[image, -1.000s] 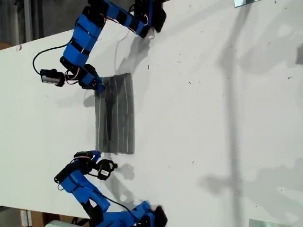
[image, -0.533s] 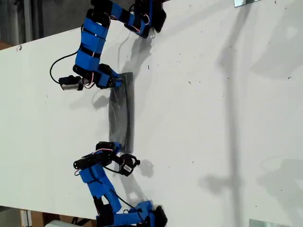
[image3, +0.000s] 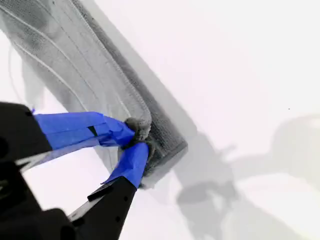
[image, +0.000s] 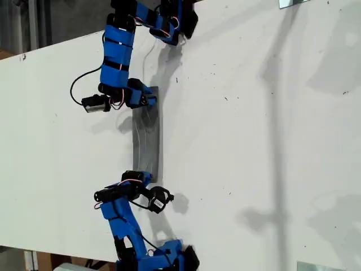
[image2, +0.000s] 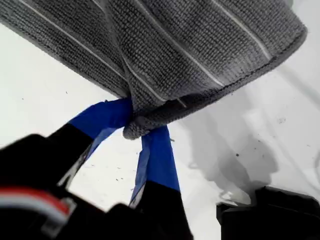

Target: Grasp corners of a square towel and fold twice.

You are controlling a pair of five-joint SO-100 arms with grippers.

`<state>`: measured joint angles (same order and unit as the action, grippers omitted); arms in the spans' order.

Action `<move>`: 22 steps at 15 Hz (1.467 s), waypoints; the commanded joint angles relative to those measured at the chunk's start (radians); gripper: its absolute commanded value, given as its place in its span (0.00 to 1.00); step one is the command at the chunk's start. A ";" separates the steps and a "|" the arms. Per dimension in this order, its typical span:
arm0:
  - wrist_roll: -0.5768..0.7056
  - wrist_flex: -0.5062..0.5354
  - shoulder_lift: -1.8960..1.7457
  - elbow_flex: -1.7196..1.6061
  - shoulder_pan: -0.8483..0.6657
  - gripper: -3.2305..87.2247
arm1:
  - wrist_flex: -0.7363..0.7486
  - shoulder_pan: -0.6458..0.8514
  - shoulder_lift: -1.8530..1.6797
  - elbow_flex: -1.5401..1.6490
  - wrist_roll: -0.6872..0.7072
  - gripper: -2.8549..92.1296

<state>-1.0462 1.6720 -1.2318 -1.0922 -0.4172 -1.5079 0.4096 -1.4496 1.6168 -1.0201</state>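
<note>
The grey striped towel [image: 146, 138] lies as a narrow strip on the white table [image: 254, 141], partly lifted along one long side. My first gripper [image2: 142, 125] is shut on a bunched corner of the towel [image2: 200, 45], which hangs over it. My second gripper [image3: 137, 137] is shut on another corner, just above the folded lower layer of the towel [image3: 65, 65]. In the exterior view one arm's gripper [image: 145, 100] holds the strip's upper end and another arm's gripper [image: 142, 179] holds its lower end. The wrist views do not show which arm is which.
Both arm bases sit near the exterior view's top edge [image: 169, 22] and bottom edge [image: 169, 259]. Bare white table stretches to the exterior view's right of the towel, crossed by soft shadows. The table runs on out of the exterior view's left.
Both grippers have carried the towel's held edge toward the exterior view's right. The wide grey rectangle has narrowed into a slim strip.
</note>
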 commanded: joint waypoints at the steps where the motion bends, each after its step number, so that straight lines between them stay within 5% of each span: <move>1: -0.008 0.009 -0.133 -0.028 -0.012 0.34 | -0.011 0.014 -0.069 0.005 -0.006 0.42; 3: 0.025 0.011 -0.230 -0.058 -0.064 0.43 | -0.009 0.077 -0.063 -0.006 0.044 0.47; 9: 0.020 -0.003 -0.489 -0.305 -0.074 0.34 | 0.092 0.399 0.133 0.067 0.230 0.54; 13: 0.000 -0.023 -0.566 -0.364 -0.063 0.34 | 0.141 0.463 0.216 0.107 0.258 0.56; 14: -0.005 -0.032 -0.565 -0.376 -0.060 0.34 | 0.147 0.465 0.244 0.087 0.281 0.37; 15: -0.014 -0.035 -0.566 -0.390 -0.049 0.34 | 0.150 0.471 0.268 0.081 0.273 0.05; 18: -0.103 -0.078 -0.712 -0.537 0.034 0.34 | 0.183 0.541 0.232 0.199 0.227 0.03; 22: -0.299 -0.230 -1.111 -0.986 0.133 0.34 | 0.186 0.595 -0.308 0.560 0.109 0.03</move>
<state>-1.2793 1.4972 -2.1967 -1.9574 -0.3160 -1.2824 1.0201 -1.5432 2.1169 -0.8713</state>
